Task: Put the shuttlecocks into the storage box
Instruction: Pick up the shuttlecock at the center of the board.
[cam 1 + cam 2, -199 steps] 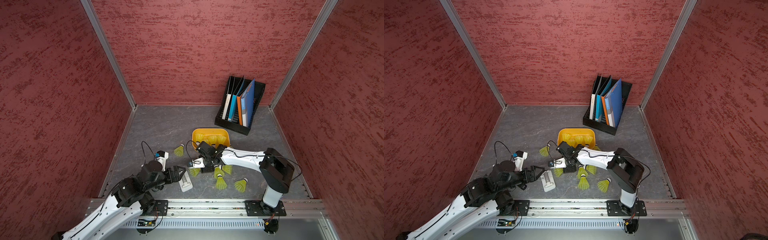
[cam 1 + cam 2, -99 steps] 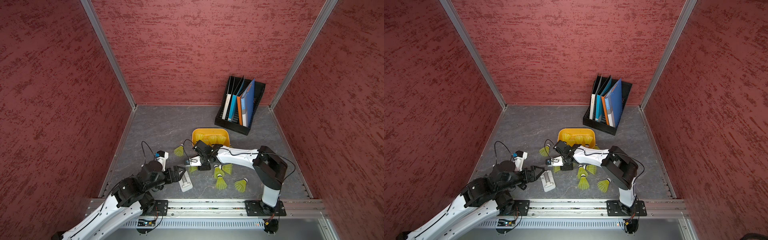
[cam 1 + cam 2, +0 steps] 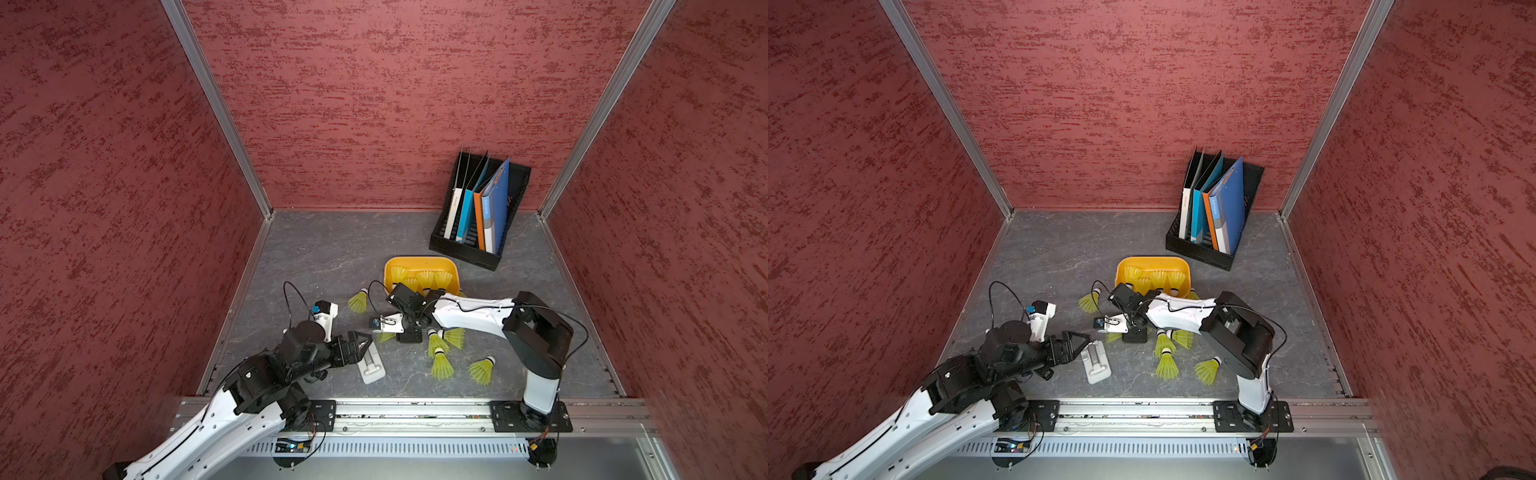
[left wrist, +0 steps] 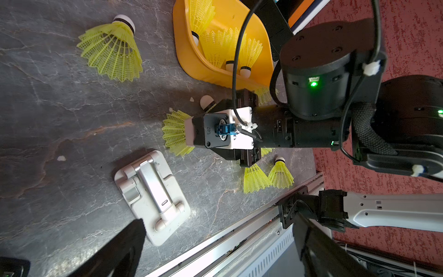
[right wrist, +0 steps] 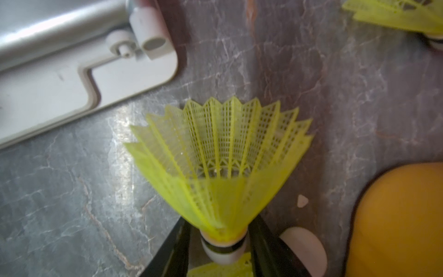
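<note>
Closing around a shuttlecock's tip, the right gripper (image 5: 219, 230) stands narrow, lower centre in both top views; the left gripper (image 3: 365, 343) gapes wide beside the phone stand (image 3: 372, 366).

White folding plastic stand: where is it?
In a top view, the stand lies flat near the metal front rail, just ahead of the open left gripper.

Wht arms (image 3: 469, 318), blk joints (image 3: 536, 328), cables (image 4: 235, 72)
</note>
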Controlling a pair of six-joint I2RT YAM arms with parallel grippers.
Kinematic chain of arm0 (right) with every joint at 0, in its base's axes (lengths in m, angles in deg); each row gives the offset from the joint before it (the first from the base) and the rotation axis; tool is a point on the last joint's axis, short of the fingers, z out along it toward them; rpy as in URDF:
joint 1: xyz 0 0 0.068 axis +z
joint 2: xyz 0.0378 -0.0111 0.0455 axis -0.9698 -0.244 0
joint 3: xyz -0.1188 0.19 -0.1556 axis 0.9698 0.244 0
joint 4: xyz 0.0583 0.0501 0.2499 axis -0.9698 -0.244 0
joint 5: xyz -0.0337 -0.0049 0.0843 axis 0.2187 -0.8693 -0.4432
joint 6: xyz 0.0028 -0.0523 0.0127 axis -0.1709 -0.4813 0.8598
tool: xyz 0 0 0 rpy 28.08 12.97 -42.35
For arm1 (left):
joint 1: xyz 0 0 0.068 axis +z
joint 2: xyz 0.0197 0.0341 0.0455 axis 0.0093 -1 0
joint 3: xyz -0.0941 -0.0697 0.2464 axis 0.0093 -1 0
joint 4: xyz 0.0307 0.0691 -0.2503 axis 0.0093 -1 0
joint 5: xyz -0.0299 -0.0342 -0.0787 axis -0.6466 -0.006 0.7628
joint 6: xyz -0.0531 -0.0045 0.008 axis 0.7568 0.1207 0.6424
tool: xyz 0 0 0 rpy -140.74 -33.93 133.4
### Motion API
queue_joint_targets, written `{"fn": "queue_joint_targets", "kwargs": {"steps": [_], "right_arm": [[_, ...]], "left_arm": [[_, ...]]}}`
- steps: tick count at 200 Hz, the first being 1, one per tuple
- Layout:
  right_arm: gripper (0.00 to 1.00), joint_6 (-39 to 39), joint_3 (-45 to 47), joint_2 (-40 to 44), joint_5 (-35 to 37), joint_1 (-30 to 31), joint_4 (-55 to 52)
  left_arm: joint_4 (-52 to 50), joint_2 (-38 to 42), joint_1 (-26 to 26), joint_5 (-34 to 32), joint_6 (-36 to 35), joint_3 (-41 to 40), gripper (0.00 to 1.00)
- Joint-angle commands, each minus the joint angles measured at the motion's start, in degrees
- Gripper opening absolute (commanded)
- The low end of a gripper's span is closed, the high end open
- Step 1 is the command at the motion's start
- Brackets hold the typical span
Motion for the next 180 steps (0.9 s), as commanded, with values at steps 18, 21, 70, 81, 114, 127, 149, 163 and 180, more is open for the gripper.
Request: {"fn": "queue_joint_targets", "kwargs": {"steps": [18, 21, 70, 81, 114, 127, 149, 163, 180], "right_arm": [[0.36, 2.21, -0.1, 0.31, 0.65, 0.41, 1.44], [0.36, 2.29, -0.21, 0.1, 0.62, 0.43, 1.42], [0.28, 5.58, -0.56, -0.45, 0.01, 0.4, 1.81], [0.25, 5.98, -0.48, -0.31, -0.25, 0.32, 1.88], [0.21, 7.94, -0.21, 1.65, -1.1, 0.39, 2.46], [0.21, 9.24, -0.3, 3.09, -1.53, 0.35, 2.59], [0.2, 12.87, -1.04, 5.92, -1.94, 0.32, 2.21], [0.2, 15.98, -1.36, 7.84, -2.52, -0.09, 1.86], [0.2, 19.64, -1.1, 10.19, -2.99, -0.51, 1.89]], "left_arm": [[1.86, -0.46, -0.19, 0.06, -1.05, 0.96, 1.0], [1.82, -0.43, -0.15, 0.11, -1.05, 0.93, 1.0], [1.64, -0.34, -0.15, 0.23, -1.13, 0.83, 1.0], [1.52, -0.38, -0.11, 0.28, -1.14, 0.8, 1.0], [1.51, -0.45, -0.16, 0.12, -1.31, 0.82, 1.0], [1.61, -0.6, -0.11, -0.02, -1.49, 1.01, 1.0], [2.02, -1.25, -0.15, -0.18, -2.34, 1.82, 1.0], [2.41, -1.94, -0.17, -0.33, -3.09, 2.83, 1.0], [2.97, -3.03, -0.13, -0.65, -3.98, 4.21, 1.0]]}}
